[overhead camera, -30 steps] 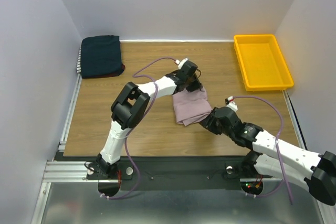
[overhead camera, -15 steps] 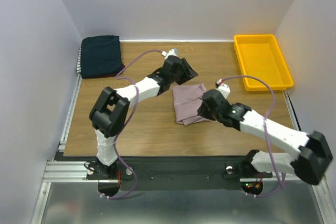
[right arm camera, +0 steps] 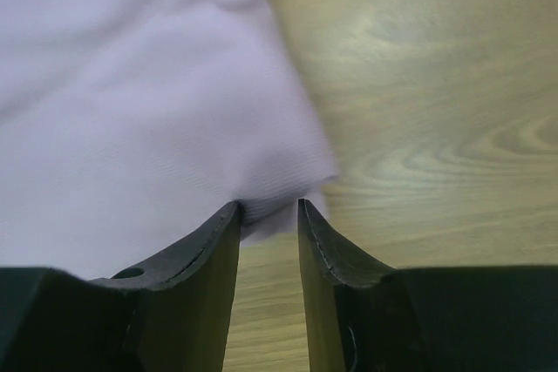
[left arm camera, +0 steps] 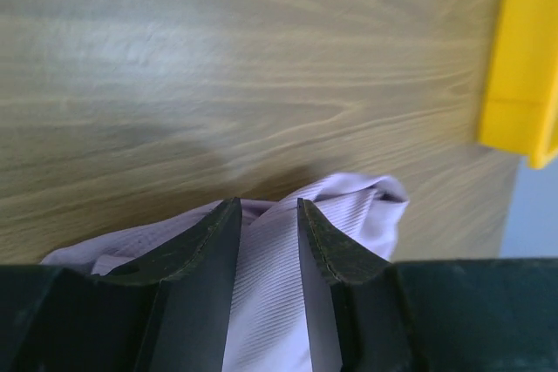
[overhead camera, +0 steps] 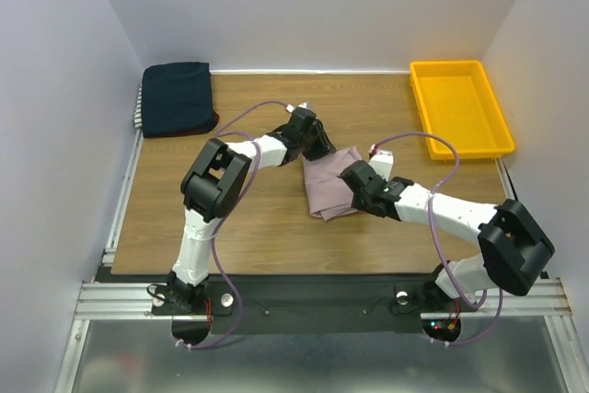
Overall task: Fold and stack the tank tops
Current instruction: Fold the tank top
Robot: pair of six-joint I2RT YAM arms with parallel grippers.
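The pale pink tank top (overhead camera: 329, 189) lies folded on the wooden table (overhead camera: 230, 218), right of centre. My left gripper (overhead camera: 319, 146) is at its far edge. In the left wrist view the narrow jaws (left arm camera: 268, 202) have pink cloth (left arm camera: 366, 206) filling the gap between them. My right gripper (overhead camera: 352, 175) is at its right edge. In the right wrist view the jaws (right arm camera: 268, 204) are part open with the hem of the cloth (right arm camera: 131, 84) between their tips. The folded stack, dark navy uppermost (overhead camera: 177, 97), sits at the far left corner, with striped and red edges showing.
A yellow plastic tray (overhead camera: 457, 65) stands at the far right of the table and also shows in the left wrist view (left arm camera: 523, 58). White walls close in the back and both sides. Both arms reach inward over the middle.
My left gripper lifted off the pink top toward the far left, then came back down onto its far edge. My right gripper moved from the near right corner up to the right edge.
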